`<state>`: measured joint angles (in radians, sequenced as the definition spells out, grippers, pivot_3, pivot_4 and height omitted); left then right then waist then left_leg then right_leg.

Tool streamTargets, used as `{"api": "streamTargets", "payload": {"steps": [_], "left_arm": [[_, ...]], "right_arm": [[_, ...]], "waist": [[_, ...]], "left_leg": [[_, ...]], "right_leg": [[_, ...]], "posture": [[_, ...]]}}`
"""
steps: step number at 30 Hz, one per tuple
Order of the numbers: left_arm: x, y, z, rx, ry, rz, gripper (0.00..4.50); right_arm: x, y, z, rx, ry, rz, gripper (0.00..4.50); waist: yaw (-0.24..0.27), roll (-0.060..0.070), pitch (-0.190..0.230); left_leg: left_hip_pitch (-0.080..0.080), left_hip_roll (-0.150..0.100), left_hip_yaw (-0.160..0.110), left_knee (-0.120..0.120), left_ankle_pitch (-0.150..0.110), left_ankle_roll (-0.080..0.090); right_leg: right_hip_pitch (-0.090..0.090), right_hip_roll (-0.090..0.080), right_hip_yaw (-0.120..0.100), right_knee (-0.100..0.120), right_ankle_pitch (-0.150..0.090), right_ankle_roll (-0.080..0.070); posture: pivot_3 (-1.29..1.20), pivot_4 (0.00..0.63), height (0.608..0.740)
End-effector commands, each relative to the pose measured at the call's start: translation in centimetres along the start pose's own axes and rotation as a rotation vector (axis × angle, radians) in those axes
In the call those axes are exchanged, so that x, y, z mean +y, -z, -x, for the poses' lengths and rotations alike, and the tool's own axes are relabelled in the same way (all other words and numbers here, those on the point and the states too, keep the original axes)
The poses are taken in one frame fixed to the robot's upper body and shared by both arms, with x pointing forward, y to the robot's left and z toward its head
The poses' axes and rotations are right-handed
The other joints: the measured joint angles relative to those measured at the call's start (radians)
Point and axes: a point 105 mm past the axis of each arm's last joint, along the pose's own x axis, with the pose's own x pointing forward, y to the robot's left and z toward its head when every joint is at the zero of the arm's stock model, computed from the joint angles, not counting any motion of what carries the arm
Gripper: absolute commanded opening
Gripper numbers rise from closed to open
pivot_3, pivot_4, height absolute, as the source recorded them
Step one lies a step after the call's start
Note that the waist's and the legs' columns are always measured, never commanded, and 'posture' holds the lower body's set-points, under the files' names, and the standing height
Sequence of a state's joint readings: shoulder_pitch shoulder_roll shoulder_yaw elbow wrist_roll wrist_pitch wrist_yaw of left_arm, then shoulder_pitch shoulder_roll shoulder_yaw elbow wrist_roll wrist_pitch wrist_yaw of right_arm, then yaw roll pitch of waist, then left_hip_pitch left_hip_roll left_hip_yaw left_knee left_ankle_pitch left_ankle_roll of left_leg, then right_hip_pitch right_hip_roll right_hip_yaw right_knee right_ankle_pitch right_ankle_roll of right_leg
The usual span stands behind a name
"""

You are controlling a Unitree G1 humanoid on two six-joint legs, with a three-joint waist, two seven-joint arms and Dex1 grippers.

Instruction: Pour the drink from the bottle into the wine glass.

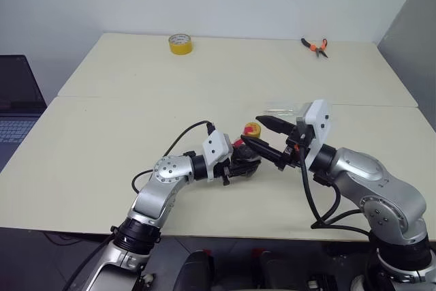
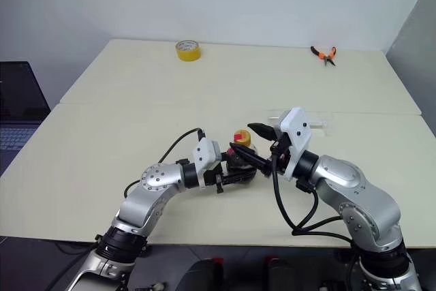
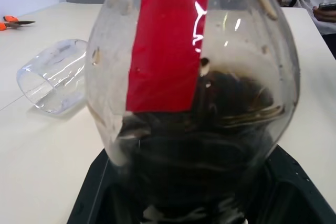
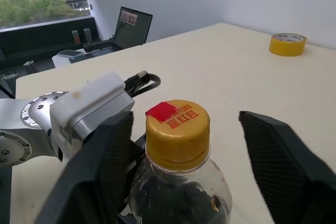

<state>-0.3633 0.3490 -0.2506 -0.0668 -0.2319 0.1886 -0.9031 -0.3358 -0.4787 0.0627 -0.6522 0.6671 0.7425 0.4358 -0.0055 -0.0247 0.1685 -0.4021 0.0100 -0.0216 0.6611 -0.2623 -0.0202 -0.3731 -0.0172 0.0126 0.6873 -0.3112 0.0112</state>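
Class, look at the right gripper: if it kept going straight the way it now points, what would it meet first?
Most likely the yellow cap of the small clear plastic bottle, which stands between the right gripper's open fingers. Beyond it is the left gripper holding the bottle's body.

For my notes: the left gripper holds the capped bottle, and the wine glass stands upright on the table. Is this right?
Not fully: the wine glass lies on its side on the table, as the left wrist view shows. The left gripper does hold the capped bottle.
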Motion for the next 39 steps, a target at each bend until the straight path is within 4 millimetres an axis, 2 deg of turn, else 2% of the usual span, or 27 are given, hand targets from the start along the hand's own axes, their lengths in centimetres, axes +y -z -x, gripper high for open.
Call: {"api": "streamTargets", "payload": {"steps": [1, 3, 9, 15, 21, 27, 30, 36, 39], "left_arm": [[-0.1, -1.0, 0.0, -0.036, -0.002, -0.039, 1.92], [-0.1, -1.0, 0.0, -0.035, -0.002, -0.04, 1.92], [-0.3, -0.9, 0.0, -0.031, 0.001, -0.041, 1.61], [-0.6, -0.9, 0.1, -0.033, 0.007, -0.041, 1.27], [-0.8, -1.1, -0.1, -0.035, 0.021, -0.043, 1.0], [-0.7, -1.2, -0.1, -0.035, 0.02, -0.047, 0.83], [-0.7, -1.2, -0.1, -0.035, 0.016, -0.049, 0.75], [-0.6, -1.2, 0.0, -0.035, 0.005, -0.047, 0.74], [-0.5, -1.1, 0.0, -0.036, -0.003, -0.047, 0.72]], "right_arm": [[0.2, -1.5, -0.1, -0.056, -0.01, 0.044, 1.9], [0.2, -1.5, -0.1, -0.058, -0.011, 0.044, 1.25], [-0.2, -1.6, 0.1, -0.065, -0.007, 0.039, 1.25], [-2.3, -1.3, 0.7, -0.032, -0.063, 0.091, 1.25], [-4.9, -1.2, -0.1, 0.034, -0.23, 0.19, 1.25], [-5.7, -0.7, -0.4, 0.107, -0.332, 0.238, 1.25], [-5.6, -0.7, -0.4, 0.11, -0.35, 0.237, 2.22], [-3.2, -1.0, 0.6, 0.105, -0.374, 0.182, 4.37], [-2.3, -1.9, 1.4, 0.059, -0.33, 0.136, 4.5]], "waist": [[0.0, 0.0, 0.0], [0.0, 0.0, 0.0], [0.0, 0.0, 0.0], [0.0, 0.0, 0.0], [-0.002, 0.0, 0.002], [-0.001, 0.0, 0.004], [0.0, 0.0, 0.005], [0.003, 0.0, 0.005], [0.003, 0.0, 0.005]], "left_leg": [[0.0, 0.0, 0.0, 0.0, 0.0, 0.0], [0.0, 0.0, 0.0, 0.0, 0.0, 0.0], [0.0, 0.0, 0.0, 0.0, 0.0, 0.0], [0.0, 0.0, 0.0, 0.0, 0.0, 0.0], [0.001, 0.0, 0.0, 0.0, 0.0, 0.0], [0.0, 0.0, 0.0, 0.0, 0.0, 0.0], [0.0, 0.0, 0.0, 0.001, 0.0, 0.0], [0.0, 0.0, 0.0, 0.0, 0.0, 0.0], [-0.001, 0.0, 0.0, 0.001, 0.0, 0.0]], "right_leg": [[0.0, 0.0, 0.0, 0.0, 0.0, 0.0], [0.0, 0.0, 0.0, 0.0, 0.0, 0.0], [0.0, 0.0, 0.0, 0.0, 0.0, 0.0], [0.0, 0.0, 0.0, 0.0, 0.0, 0.0], [0.0, 0.0, 0.0, 0.0, 0.0, 0.0], [0.0, 0.0, 0.0, -0.001, 0.0, 0.0], [0.0, -0.001, 0.0, 0.0, 0.0, 0.0], [0.0, -0.001, -0.001, 0.0, 0.0, 0.0], [0.0, -0.001, -0.001, 0.0, 0.0, 0.0]], "posture": [[0.0, 0.15, 0.74], [0.0, 0.15, 0.74], [0.0, 0.15, 0.74], [0.0, 0.15, 0.74], [0.0, 0.15, 0.74], [0.0, 0.15, 0.74], [0.0, 0.15, 0.74], [0.0, 0.15, 0.74], [0.0, 0.15, 0.74]]}}
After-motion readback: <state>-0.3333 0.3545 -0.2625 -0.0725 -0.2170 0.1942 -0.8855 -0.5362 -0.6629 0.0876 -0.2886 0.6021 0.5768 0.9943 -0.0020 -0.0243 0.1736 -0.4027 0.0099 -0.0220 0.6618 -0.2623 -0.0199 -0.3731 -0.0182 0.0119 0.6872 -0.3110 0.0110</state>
